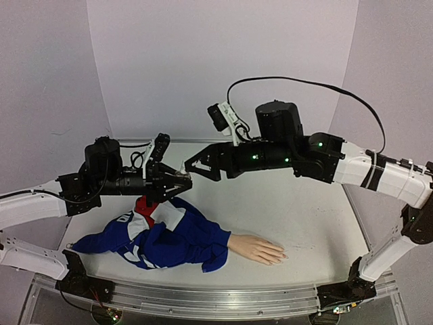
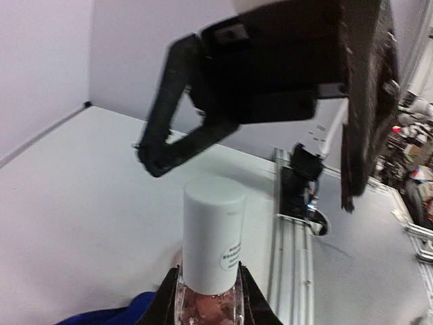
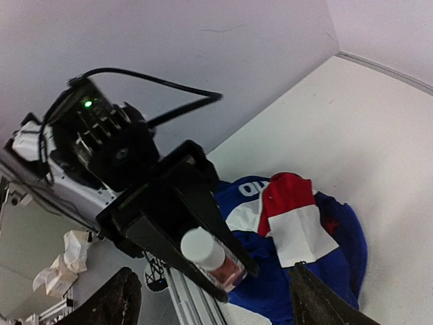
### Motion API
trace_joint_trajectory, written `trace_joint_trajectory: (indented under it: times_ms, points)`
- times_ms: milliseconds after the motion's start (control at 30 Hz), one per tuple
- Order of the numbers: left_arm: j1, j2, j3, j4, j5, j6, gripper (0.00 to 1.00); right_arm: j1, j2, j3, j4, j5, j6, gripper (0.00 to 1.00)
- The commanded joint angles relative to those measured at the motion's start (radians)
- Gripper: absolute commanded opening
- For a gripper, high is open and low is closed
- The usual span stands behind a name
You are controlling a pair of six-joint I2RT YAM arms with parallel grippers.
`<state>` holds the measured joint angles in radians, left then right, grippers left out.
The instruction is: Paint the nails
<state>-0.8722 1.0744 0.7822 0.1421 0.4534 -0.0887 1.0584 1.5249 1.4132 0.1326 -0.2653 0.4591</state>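
Observation:
My left gripper [image 1: 184, 180] is shut on a small pinkish polish bottle [image 2: 208, 301] with a white cap [image 2: 213, 233], held in the air above the blue sleeve [image 1: 172, 237]. The bottle also shows in the right wrist view [image 3: 213, 258]. My right gripper [image 1: 191, 166] is open, its fingers [image 3: 115, 301] spread wide, facing the cap from close by without touching it. The beige mannequin hand [image 1: 258, 248] lies flat on the table at the front, fingers pointing right. Its nails are too small to make out.
The blue garment has a red and white patch [image 3: 292, 215] behind the bottle. White walls [image 1: 223, 61] close off the back and sides. A metal rail [image 1: 203, 298] runs along the table's near edge.

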Motion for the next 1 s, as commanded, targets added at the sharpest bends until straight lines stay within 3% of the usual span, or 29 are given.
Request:
trace_joint_trajectory:
  times_ms: [0,200,333,800,967]
  points:
    - [0.004,-0.030,0.076,0.002,0.384,-0.041,0.00,-0.011,-0.047,-0.021,0.124,-0.335,-0.100,0.75]
    - [0.003,-0.037,0.100,0.002,0.495,-0.064,0.00,-0.010,0.021,0.032,0.167,-0.521,-0.105,0.57]
    - [0.003,-0.035,0.106,0.002,0.529,-0.066,0.00,-0.011,0.053,0.053,0.194,-0.566,-0.097,0.45]
    - [0.003,0.011,0.129,0.002,0.593,-0.068,0.00,-0.009,0.093,0.075,0.263,-0.624,-0.068,0.38]
    - [0.003,0.019,0.135,0.002,0.593,-0.068,0.00,-0.009,0.104,0.079,0.266,-0.646,-0.066,0.24]
